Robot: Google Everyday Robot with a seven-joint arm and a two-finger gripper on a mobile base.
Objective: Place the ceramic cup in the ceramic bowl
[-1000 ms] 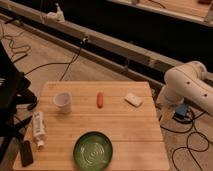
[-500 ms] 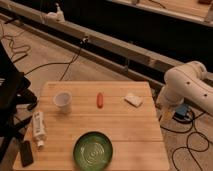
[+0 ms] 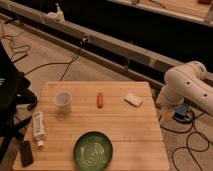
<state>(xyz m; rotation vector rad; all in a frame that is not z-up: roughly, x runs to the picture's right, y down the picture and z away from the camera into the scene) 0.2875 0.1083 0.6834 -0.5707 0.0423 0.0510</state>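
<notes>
The ceramic cup (image 3: pixel 62 100), small and white, stands upright on the wooden table (image 3: pixel 125 130) near its far left corner. The ceramic bowl (image 3: pixel 93 151), dark green with rings inside, sits at the table's near edge, in front of the cup and a little to its right. It holds nothing. My white arm (image 3: pixel 187 85) is folded off the table's right side, well away from both. The gripper at its end is hidden from this view and holds none of the things on the table.
An orange-red sausage-shaped item (image 3: pixel 100 100) and a small white packet (image 3: pixel 133 99) lie on the far part of the table. A white bottle (image 3: pixel 38 127) and a black device (image 3: pixel 25 152) lie along the left edge. A black chair (image 3: pixel 10 95) stands at the left. Cables cross the floor.
</notes>
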